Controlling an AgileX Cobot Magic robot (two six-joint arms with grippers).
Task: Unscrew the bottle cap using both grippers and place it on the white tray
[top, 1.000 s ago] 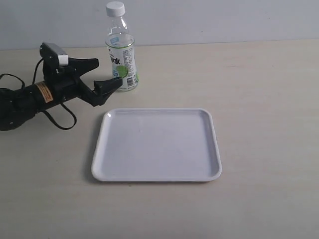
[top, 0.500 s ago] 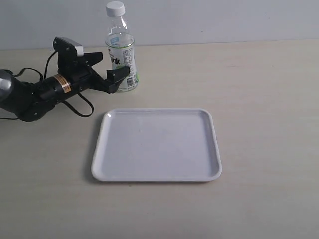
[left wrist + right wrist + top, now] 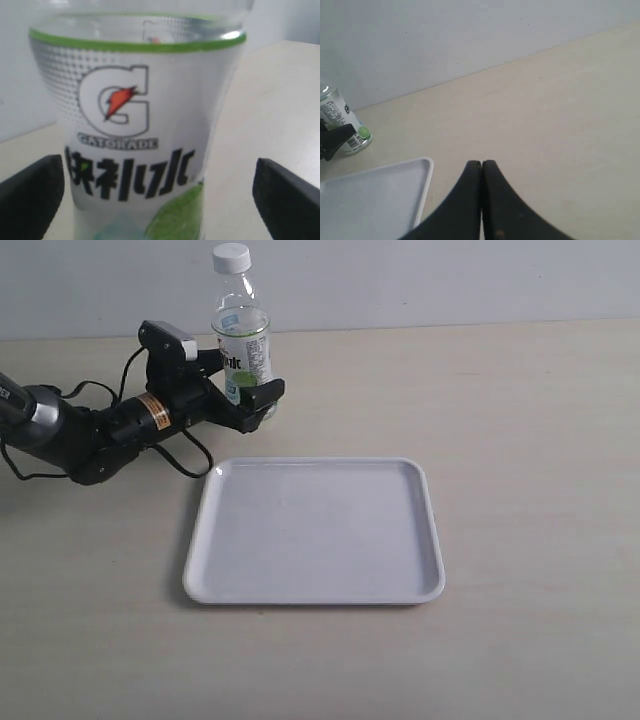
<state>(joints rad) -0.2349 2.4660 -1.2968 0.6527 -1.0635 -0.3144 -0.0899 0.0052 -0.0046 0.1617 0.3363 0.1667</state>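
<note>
While the left end effector [image 3: 246, 382] is spread wide around the bottle [image 3: 243, 340], one finger on each side of the labelled lower body, no squeeze on it shows. Bottle is upright on the counter [image 3: 530, 440], at about 11 o'clock from the white tray [image 3: 315, 585], near its far rim but apart. Bottle cap [image 3: 232, 256] sits on the neck, at the bottle's 12 o'clock; the arm reaches in from its 9 o'clock. Right end effector [image 3: 481, 165] is pressed together, holding nothing, out of the exterior view.

Handling, my guess: thin clear plastic, light, tips easily, glossy label likely slick; fill level unclear. Clamp the label band firmly without denting the wall. Cap is small, hard and stiff, so pinch its rim from above and twist.
</note>
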